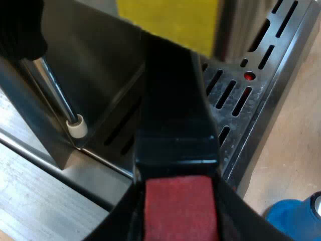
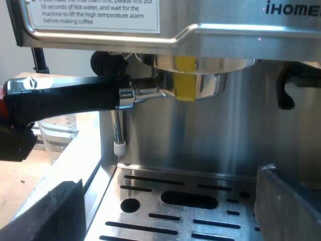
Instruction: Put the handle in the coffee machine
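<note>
Clamping the red end of the metal holder with the dark handle (image 1: 173,110), the left tool (image 1: 175,203) has both black fingers pressed against its sides, above the slotted steel drip tray (image 1: 271,90). Over in the right wrist view, the holder's metal cup sits up against the round head under the front of the shiny steel espresso machine (image 2: 225,130), a yellow strip (image 2: 184,78) on its rim and the handle sticking out level. The right tool (image 2: 170,211) hangs low over the tray, fingers (image 2: 291,201) spread wide with nothing between them. A thin steam wand with a white tip (image 2: 118,130) hangs below the handle, a clear measuring glass (image 2: 57,133) stands beyond, and a blue tamper (image 1: 293,218) rests on the wooden tabletop (image 1: 296,150).
</note>
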`<control>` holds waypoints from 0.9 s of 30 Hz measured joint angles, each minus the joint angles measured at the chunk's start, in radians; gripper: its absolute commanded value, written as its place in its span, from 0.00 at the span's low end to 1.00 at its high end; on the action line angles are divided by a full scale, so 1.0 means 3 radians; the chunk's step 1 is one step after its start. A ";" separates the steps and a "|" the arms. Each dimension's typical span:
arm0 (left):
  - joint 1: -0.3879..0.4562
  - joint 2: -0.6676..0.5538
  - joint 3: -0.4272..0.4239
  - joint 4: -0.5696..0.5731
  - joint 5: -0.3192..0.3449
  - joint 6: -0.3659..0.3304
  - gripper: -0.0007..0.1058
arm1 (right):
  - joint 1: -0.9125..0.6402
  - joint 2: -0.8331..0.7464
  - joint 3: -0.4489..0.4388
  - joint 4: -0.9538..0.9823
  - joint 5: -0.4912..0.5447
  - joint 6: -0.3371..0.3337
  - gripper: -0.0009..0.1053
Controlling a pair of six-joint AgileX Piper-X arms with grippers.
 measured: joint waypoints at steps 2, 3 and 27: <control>0.0000 0.0005 -0.0001 -0.0006 0.0000 0.0002 0.02 | 0.0000 0.0000 0.0000 0.0000 0.0000 0.0000 0.68; 0.0000 0.0005 -0.0001 -0.0004 0.0000 0.0002 0.02 | 0.0000 0.0000 0.0000 0.0000 0.0000 0.0000 0.68; 0.0000 0.0005 -0.0033 0.0035 0.0003 0.0609 0.02 | 0.0000 0.0000 0.0000 0.0000 0.0000 0.0000 0.68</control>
